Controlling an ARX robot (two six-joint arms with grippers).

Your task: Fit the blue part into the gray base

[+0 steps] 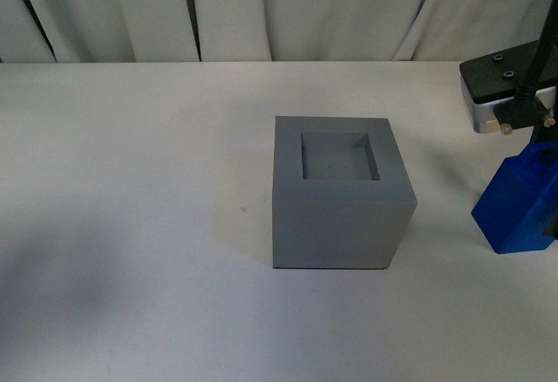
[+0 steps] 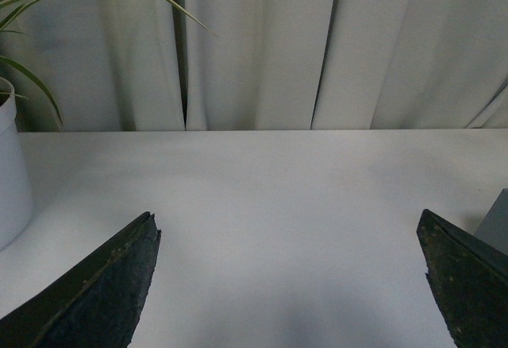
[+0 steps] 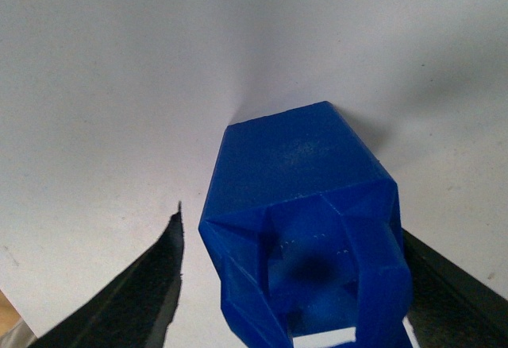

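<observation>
The gray base stands mid-table, and the square recess in its top holds nothing. A corner of the gray base shows at the edge of the left wrist view. The blue part is on the table to its right, at the frame's edge, looking slightly tilted. My right gripper is open and straddles the blue part from above, around its loop handle. One finger stands clear of it and the other lies close against its side. My left gripper is open over bare table, holding nothing.
A white pot with a green plant stands at the side of the left wrist view. A white curtain hangs along the table's far edge. My right arm's wrist body hangs above the blue part.
</observation>
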